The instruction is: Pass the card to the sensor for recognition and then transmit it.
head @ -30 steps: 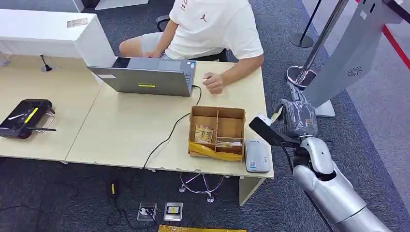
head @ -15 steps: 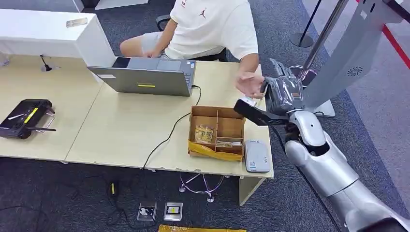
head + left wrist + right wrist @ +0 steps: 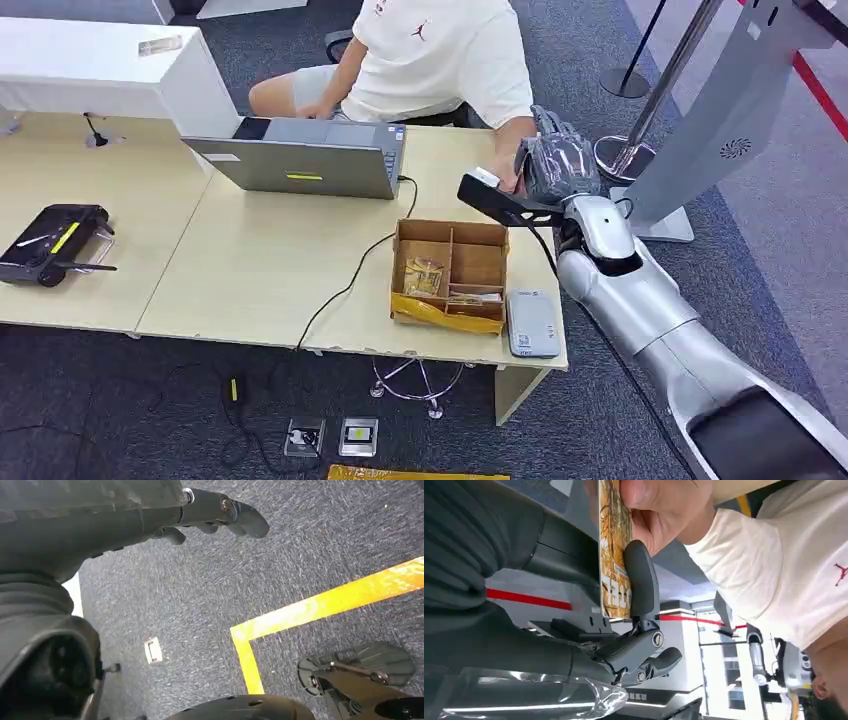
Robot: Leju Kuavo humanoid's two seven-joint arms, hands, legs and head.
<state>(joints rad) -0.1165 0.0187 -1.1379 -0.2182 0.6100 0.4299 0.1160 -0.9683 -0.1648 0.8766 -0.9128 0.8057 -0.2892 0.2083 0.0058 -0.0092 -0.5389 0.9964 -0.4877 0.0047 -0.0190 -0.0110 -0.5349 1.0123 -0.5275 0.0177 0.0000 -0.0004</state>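
Note:
In the right wrist view my right hand (image 3: 589,605) pinches a yellow printed card (image 3: 614,550) between its thumb and a dark finger (image 3: 640,582). A person's hand (image 3: 659,507) grips the card's other end. From the head view, my right hand (image 3: 555,165) is raised over the table's far right corner, in front of the seated person, whose hand (image 3: 508,178) meets it. The white card sensor (image 3: 531,322) lies flat at the table's near right corner, well below and behind my hand. My left hand (image 3: 205,512) hangs over the carpet, holding nothing, its fingers apart.
A divided cardboard box (image 3: 448,272) with packets stands beside the sensor. A grey laptop (image 3: 300,165) with a black cable (image 3: 350,285) sits further left, and a black controller (image 3: 55,245) lies at the left edge. A grey kiosk post (image 3: 720,110) stands right of my arm.
My right arm has swung up and away from the sensor toward the person, carrying the card. The person's hand lifted off the table and took hold of the card.

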